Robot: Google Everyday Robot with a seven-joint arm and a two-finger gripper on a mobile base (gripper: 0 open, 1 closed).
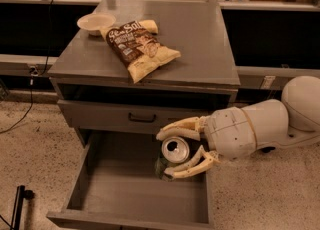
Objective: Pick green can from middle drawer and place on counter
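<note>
The green can (170, 157), dark green with a silver lid and pull tab, is held tilted between the two pale fingers of my gripper (175, 153). The gripper is shut on it and holds it above the right part of the open middle drawer (125, 194), in front of the closed upper drawer front. The white arm comes in from the right. The counter (200, 49) is the grey cabinet top, about level with the can.
A brown and yellow chip bag (139, 47) lies on the counter's left middle. A pale bowl (96, 23) sits at its back left corner. A closed drawer front with a dark handle (142, 118) is above the open drawer. A long ledge runs behind.
</note>
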